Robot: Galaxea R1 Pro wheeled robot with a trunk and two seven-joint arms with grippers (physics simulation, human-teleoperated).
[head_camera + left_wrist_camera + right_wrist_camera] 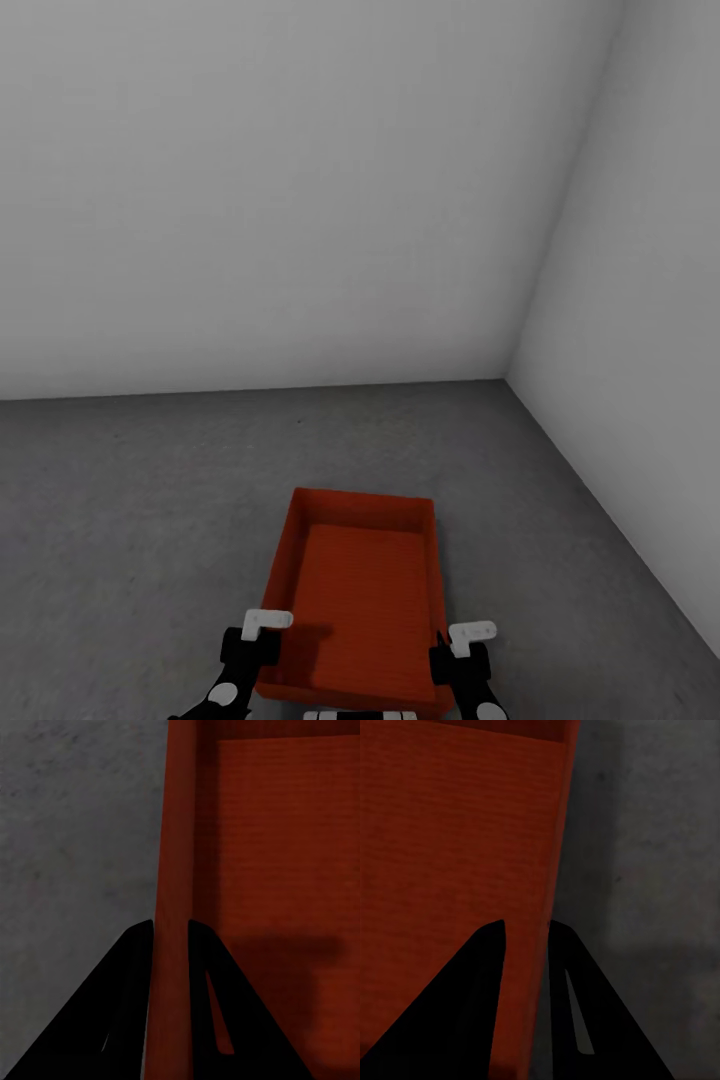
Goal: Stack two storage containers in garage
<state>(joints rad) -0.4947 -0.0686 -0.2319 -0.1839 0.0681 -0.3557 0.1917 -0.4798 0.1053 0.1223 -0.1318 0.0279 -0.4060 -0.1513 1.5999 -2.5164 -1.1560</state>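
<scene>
1. Gripping the left wall of an orange-red container (360, 600), the left gripper (262, 640) sits low in the head view, its black fingers at that wall's near end.
2. In the left wrist view, the left gripper (171, 937) has one dark finger (127, 1005) outside the thin wall and the other inside it, both pressed against the wall, so it is clenched on the container (277, 832).
3. The right gripper (462, 650) is at the container's right wall, also near the end closest to the robot.
4. In the right wrist view, the right gripper (526, 937) straddles the right wall the same way, one finger (472, 1005) over the ribbed orange bottom and the other over grey concrete; it is not closed on the wall.
5. The container is open-topped and empty, with a ribbed bottom and thin plain walls; it lies lengthwise away from the robot, between the two arms.
6. Whether it rests on the floor (130, 520) or hangs just above it, I cannot tell.
7. The floor is dark grey, mottled concrete.
8. Two plain grey-white walls (280, 180) meet in a corner ahead and to the right; the container is well apart from both.
</scene>
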